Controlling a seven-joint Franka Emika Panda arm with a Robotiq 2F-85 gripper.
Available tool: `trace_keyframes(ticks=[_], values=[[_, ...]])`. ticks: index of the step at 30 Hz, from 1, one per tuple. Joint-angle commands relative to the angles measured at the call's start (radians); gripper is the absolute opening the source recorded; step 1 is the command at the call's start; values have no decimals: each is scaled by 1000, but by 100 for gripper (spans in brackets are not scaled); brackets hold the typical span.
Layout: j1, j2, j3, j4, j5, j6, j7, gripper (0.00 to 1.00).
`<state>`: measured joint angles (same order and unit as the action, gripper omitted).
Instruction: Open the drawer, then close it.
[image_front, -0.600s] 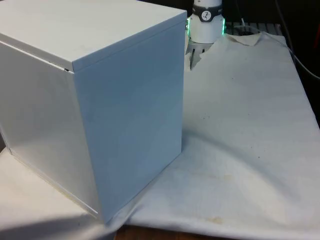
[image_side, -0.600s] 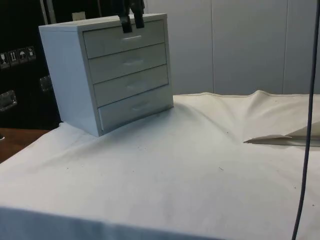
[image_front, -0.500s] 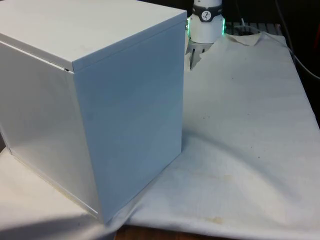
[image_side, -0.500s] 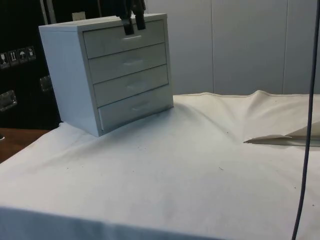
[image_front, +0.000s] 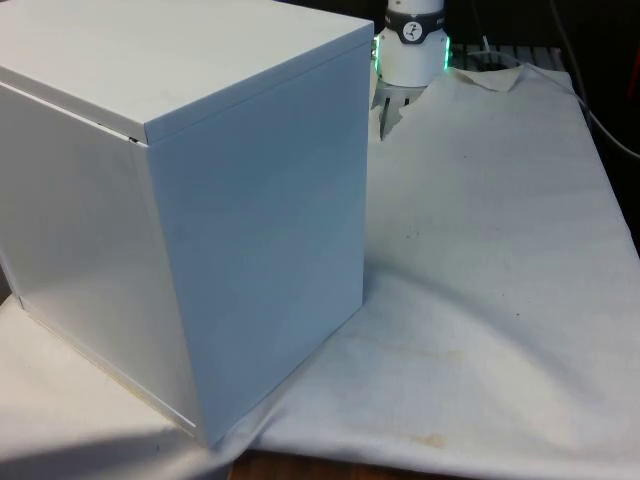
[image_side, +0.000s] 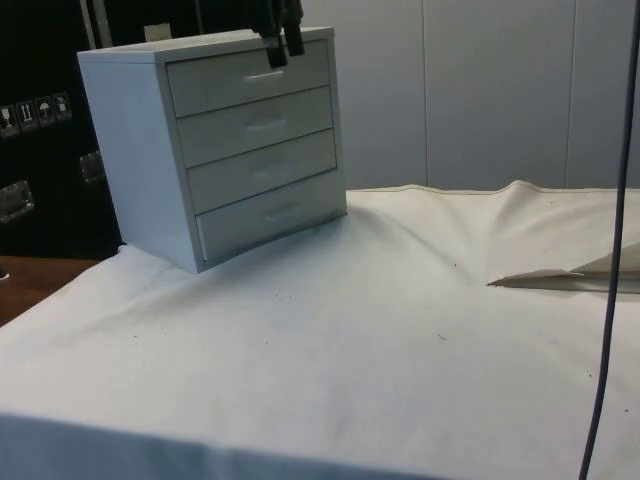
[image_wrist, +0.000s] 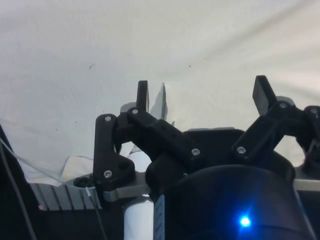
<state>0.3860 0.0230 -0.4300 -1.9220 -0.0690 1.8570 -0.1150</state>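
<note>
Comparing this moment with the one half a second earlier, we see the tool (image_side: 283, 45) has slid a little along the front of the chest of drawers (image_side: 215, 140), away from the middle of the top drawer (image_side: 250, 76) and toward the chest's corner nearest the pale wall panels, and it still sits about as high. The top drawer's handle (image_side: 264, 74) now lies just below the tool and slightly to the side, apart from the fingers (image_side: 272, 50), where before they hung right over it. From the wrist view we see our tool (image_wrist: 202, 100) spread wide, with nothing between the fingers and only white cloth (image_wrist: 150, 50) beyond them.

All four drawers sit flush with the chest's face, so we judge the task's drawer is closed. Which drawer is meant we cannot say; the top one is nearest the tool. In the front view the chest (image_front: 190, 200) turns a blank side to us, and our base (image_front: 384, 118) peeks out past its far upper corner.

We read this drift as the tool leaving the handle rather than settling on it. Either the open-and-close cycle is done and we are retreating, or we are repositioning for a grasp; these frames cannot settle which.
</note>
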Motion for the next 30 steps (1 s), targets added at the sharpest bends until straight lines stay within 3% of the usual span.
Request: trace_keyframes(ticks=[1,14,30], values=[[-1,-4,-4,-4,0,0,-7,100],[-7,-47,-57,-47,-13,42,-113,100],[-6,-59,-77,-43,-10,41,-240,100]])
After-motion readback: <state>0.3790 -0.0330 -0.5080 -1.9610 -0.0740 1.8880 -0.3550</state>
